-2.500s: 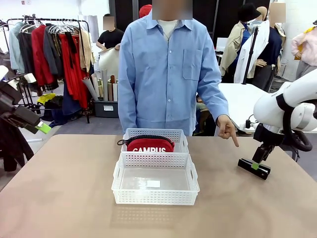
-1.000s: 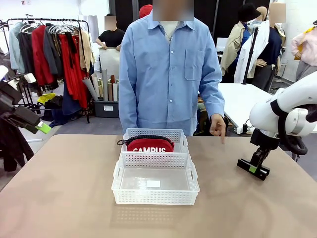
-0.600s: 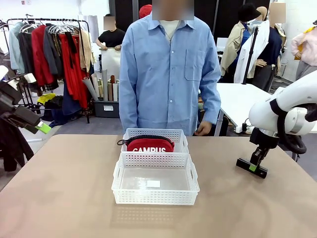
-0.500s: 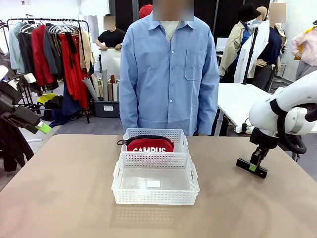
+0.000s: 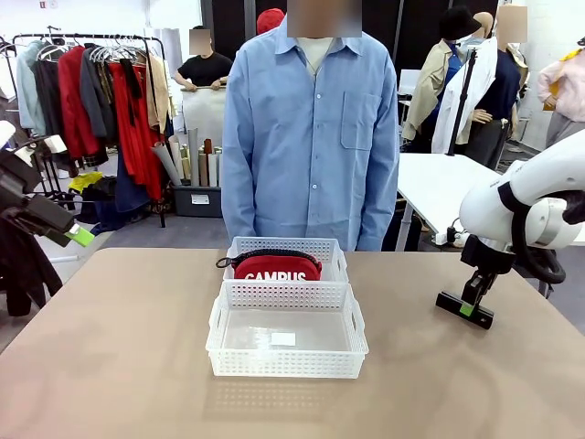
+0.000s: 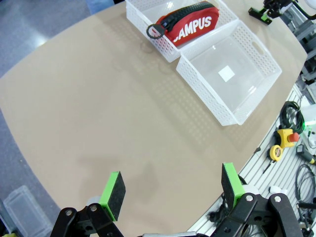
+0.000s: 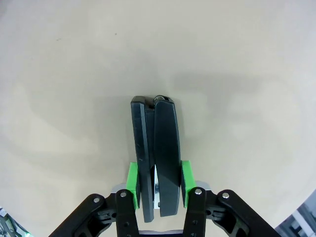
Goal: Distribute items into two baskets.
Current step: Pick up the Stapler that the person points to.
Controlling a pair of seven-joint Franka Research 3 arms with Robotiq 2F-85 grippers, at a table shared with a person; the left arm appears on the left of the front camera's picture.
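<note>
Where the counter [image 5: 110, 366] begins, the left claw [image 6: 173, 190] hangs spread, nothing between its pads. Next comes the near basket [image 5: 287, 368], a white label on its floor. At its 3 o'clock, well apart, the right claw [image 7: 158, 178] pinches the black stapler [image 7: 157, 148] down at the counter. At 12 o'clock, touching it, the far basket [image 5: 283, 245] holds the red pouch [image 5: 277, 270]. A person [image 5: 311, 137] stands beyond.

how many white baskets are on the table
2. The near basket sits at the middle of the table with no item in it; the far basket stands directly behind it, holding the red pouch. None looks hidden.
</note>
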